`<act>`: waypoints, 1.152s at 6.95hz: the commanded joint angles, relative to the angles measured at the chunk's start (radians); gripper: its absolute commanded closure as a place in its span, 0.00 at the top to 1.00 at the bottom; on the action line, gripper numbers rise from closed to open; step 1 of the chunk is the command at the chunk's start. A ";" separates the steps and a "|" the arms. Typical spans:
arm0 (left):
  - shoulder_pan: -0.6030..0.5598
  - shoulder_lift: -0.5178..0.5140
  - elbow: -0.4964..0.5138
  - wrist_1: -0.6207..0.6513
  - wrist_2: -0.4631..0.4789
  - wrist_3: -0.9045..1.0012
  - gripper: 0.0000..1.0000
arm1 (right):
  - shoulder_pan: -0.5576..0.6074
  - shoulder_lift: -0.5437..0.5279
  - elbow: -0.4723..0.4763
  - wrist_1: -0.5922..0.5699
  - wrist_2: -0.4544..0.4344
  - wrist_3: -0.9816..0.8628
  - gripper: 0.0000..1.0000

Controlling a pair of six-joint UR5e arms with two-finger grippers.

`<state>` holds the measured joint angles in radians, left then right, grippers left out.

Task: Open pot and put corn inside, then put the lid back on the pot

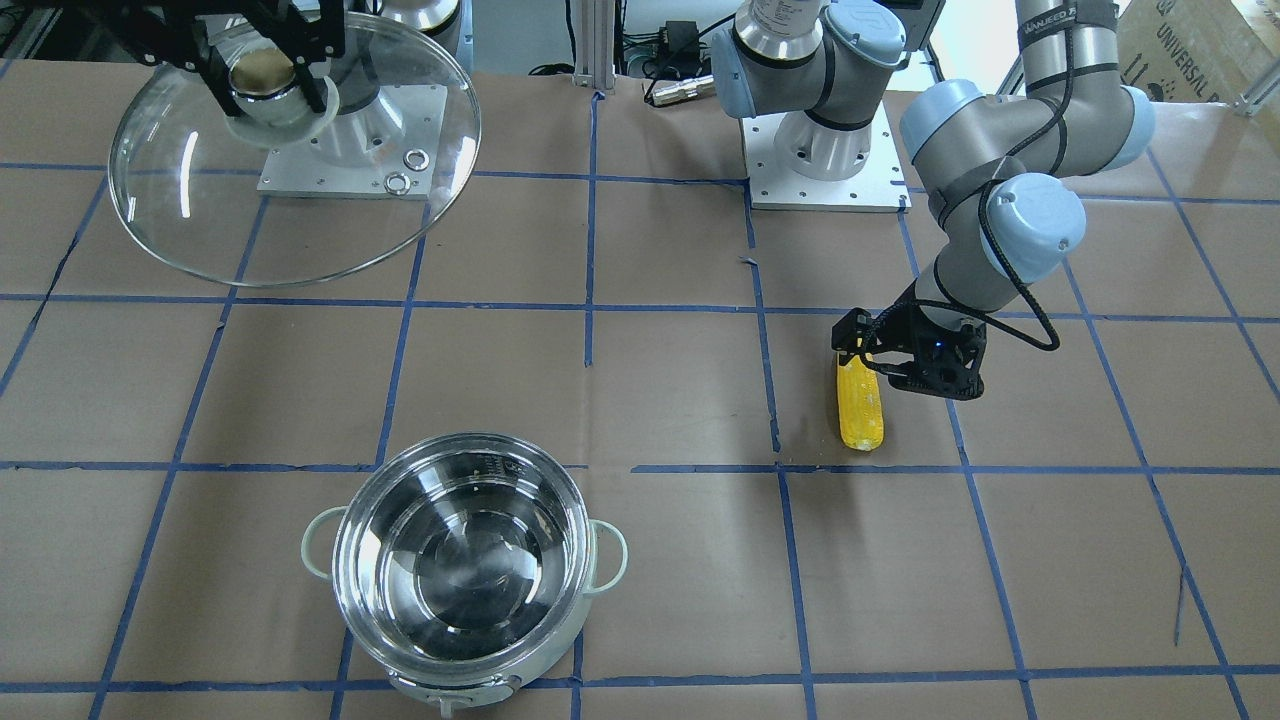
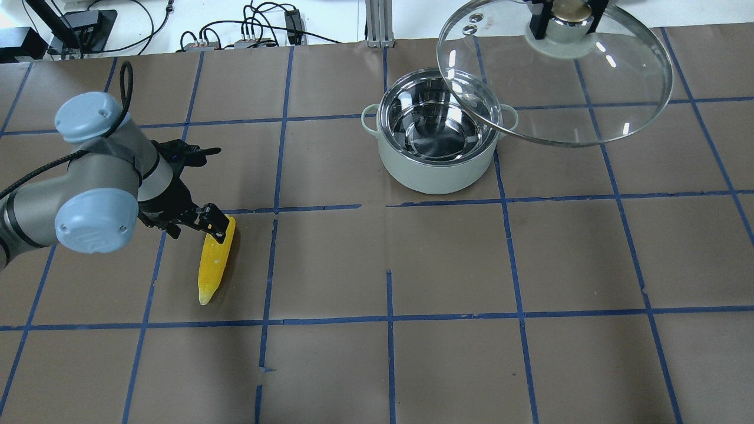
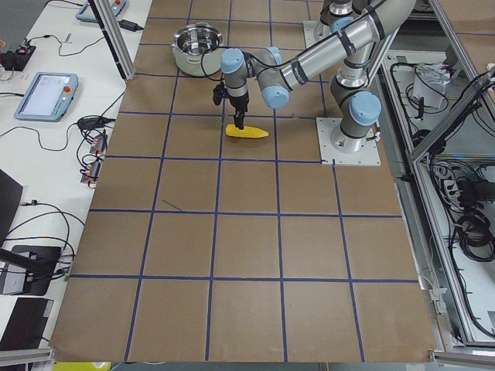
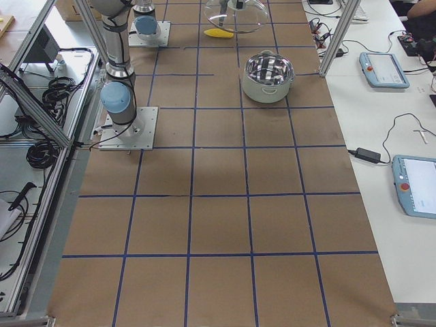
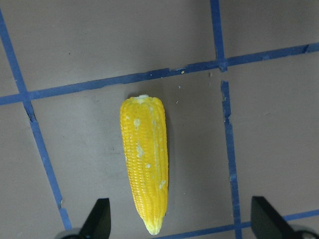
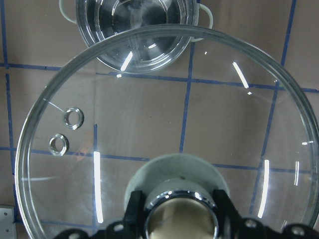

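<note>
Likely stiff, light corn [image 5: 144, 174] is best pinched mid-cob by the spread left jaws; the lid [image 6: 149, 124] is pinched by right jaws.

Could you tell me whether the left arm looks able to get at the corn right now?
Probably yes: the corn lies uncovered with nothing beside it, and the left arm's open jaws hang directly above, one either side.

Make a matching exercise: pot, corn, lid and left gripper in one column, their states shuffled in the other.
1 pot
2 corn
3 lid
4 left gripper

A held in the air by its knob, in the right gripper
B open and empty
C lying on the table
D uncovered, nothing inside

Pairs: 1-D, 2-C, 3-A, 4-B
</note>
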<state>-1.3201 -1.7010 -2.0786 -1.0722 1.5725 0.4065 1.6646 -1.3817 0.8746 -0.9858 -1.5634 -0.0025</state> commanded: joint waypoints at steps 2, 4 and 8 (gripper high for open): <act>0.010 -0.060 -0.075 0.153 -0.005 0.009 0.95 | -0.005 -0.138 0.243 -0.120 -0.009 -0.001 0.08; 0.001 -0.091 -0.075 0.167 -0.006 0.009 0.94 | -0.023 -0.206 0.413 -0.242 -0.010 -0.004 0.09; -0.001 -0.097 -0.074 0.213 -0.035 -0.011 0.33 | -0.071 -0.293 0.675 -0.437 -0.007 -0.019 0.09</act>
<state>-1.3196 -1.7988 -2.1536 -0.8617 1.5377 0.4020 1.5989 -1.6465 1.4599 -1.3524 -1.5671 -0.0197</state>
